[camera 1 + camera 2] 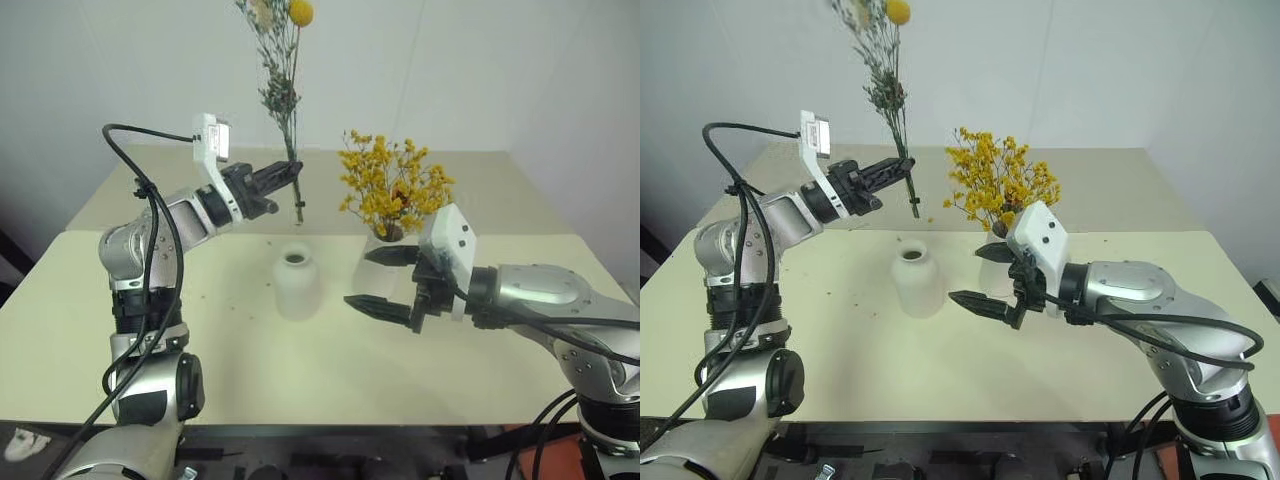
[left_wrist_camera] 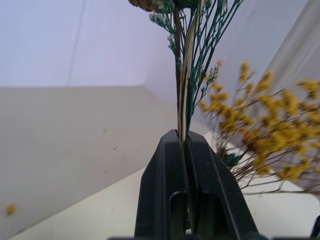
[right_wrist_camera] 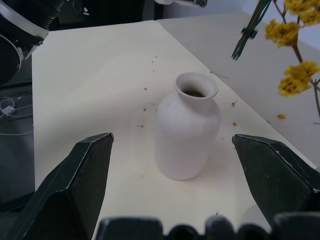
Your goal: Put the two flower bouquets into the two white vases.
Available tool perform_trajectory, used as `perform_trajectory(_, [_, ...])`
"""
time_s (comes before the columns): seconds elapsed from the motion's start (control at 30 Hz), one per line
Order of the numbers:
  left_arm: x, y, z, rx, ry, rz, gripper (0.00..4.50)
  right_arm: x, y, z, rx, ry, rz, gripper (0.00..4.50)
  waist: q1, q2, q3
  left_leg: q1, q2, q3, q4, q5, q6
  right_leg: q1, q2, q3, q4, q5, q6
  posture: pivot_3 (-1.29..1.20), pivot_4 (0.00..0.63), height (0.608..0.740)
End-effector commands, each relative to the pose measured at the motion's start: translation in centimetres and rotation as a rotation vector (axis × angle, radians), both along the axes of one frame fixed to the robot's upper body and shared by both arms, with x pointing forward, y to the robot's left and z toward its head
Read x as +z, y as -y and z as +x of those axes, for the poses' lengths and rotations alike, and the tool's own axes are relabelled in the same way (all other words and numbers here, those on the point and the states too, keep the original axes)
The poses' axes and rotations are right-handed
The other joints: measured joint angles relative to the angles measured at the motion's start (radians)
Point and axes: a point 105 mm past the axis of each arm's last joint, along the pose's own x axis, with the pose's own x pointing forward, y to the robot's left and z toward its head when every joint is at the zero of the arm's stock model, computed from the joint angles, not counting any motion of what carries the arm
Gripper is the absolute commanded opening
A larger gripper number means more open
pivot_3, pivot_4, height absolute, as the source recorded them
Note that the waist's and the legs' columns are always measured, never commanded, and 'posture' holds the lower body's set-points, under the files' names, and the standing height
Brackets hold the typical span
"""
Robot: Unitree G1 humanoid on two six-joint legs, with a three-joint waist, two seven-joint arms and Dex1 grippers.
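The small green bunch [image 1: 283, 90] is held upright in the air by the left gripper [image 1: 290, 172], with its fingers squeezed tight on the thin stems near the bottom. It is held low down so that the stem ends [image 1: 298, 212] hang free below the fingers and can be slid into a vase. The yellow ball [image 1: 300, 12] and the beige plume [image 1: 262, 12] are up at the top of the bunch. The stems are kept high above the table [image 1: 500, 210], up and a little behind the short round vase [image 1: 297, 285], not yet over its small mouth [image 3: 195, 91]. This vase is empty and stands alone on the table, so it is probably the one meant for the green bunch. The big yellow bunch [image 1: 392, 188] is already standing in the tall vase [image 1: 377, 270], just beside the short one. The right gripper [image 1: 385, 282] is held wide open with nothing in it, in front of the tall vase and near the short vase. It may be kept there so the short vase can be steadied if it tips, because the neck is narrow and the stems could push it. Small crumbs [image 3: 141, 107] from the flowers are lying on the table around the short vase.
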Motion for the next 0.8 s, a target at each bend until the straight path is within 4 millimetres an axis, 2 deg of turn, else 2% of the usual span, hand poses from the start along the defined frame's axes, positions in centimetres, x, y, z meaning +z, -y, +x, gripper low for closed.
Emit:
perform_trajectory(0.03, [1.2,0.7,-1.0,-0.049,0.088,-0.022,0.03,0.5,-0.2,-0.3,-0.01,0.072,-0.011,4.5,0.0,0.0,0.0,0.0,0.0,0.0,0.0,0.0,0.0,0.0,0.0,0.0,0.0,0.0,0.0,0.0,0.15,0.74])
perform_trajectory(0.27, [0.6,1.4,-1.4,-0.096,0.081,-0.022,0.03,-0.4,-0.5,0.0,-0.055,0.132,-0.046,4.5,-0.001,0.0,0.0,0.0,0.0,0.0,0.0,0.0,0.0,0.0,0.0,0.0,0.0,0.0,0.0,0.0,0.15,0.74])
perform_trajectory(0.57, [-0.1,1.5,-1.9,-0.126,0.09,-0.001,0.03,-0.3,-0.8,0.1,-0.045,0.147,-0.044,4.5,-0.002,0.0,0.0,0.0,0.0,0.0,0.0,0.0,0.0,0.0,0.0,0.0,0.0,0.0,0.0,0.0,0.15,0.74])
perform_trajectory(0.8, [1.1,0.5,-2.9,-0.118,0.185,0.013,0.03,-0.3,-0.9,0.1,-0.035,0.145,-0.045,4.5,-0.003,0.0,0.0,0.001,0.0,0.0,0.0,0.0,0.0,0.001,0.0,0.0,0.0,0.0,0.0,0.0,0.15,0.74])
